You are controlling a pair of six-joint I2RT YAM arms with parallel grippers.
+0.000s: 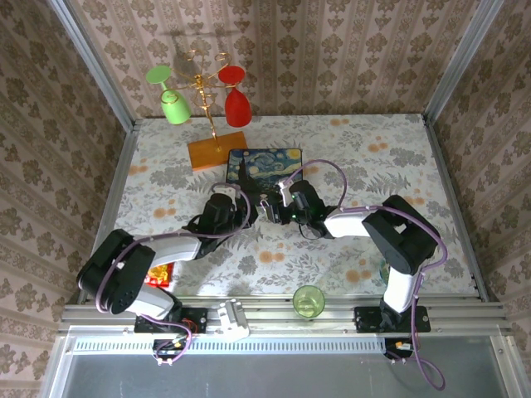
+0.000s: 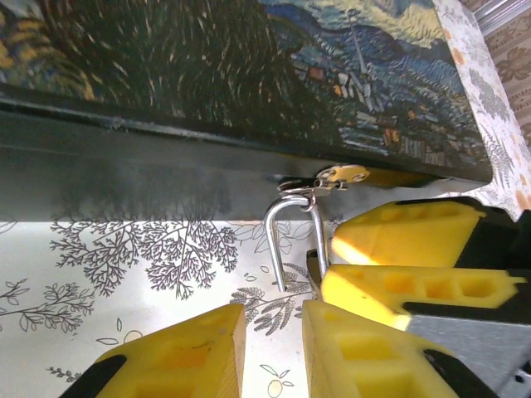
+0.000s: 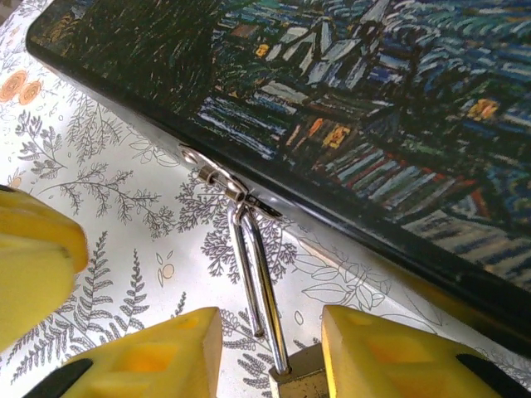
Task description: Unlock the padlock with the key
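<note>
The dark blue painted box point(image 1: 265, 166) lies mid-table. From its front clasp point(image 3: 217, 177) hangs the padlock: its silvery shackle point(image 3: 264, 274) is hooked through the clasp, with one leg ending free above the brass body point(image 3: 300, 384). My right gripper point(image 3: 270, 332) straddles that body, which lies against one finger point(image 3: 390, 356) with a gap to the other, so it stands open. In the left wrist view the shackle point(image 2: 286, 240) hangs below the box edge and the right gripper's fingers point(image 2: 415, 286) cover the body. My left gripper point(image 2: 274, 319) is just short of the shackle, narrowly open with bare table between its fingers. The key is hidden.
A glass stand point(image 1: 203, 91) on an orange base point(image 1: 217, 152) holds a green and a red glass behind the box. A green cup point(image 1: 309, 300) sits at the near edge, with a red-yellow item point(image 1: 158, 276) near the left arm. Patterned walls enclose the table.
</note>
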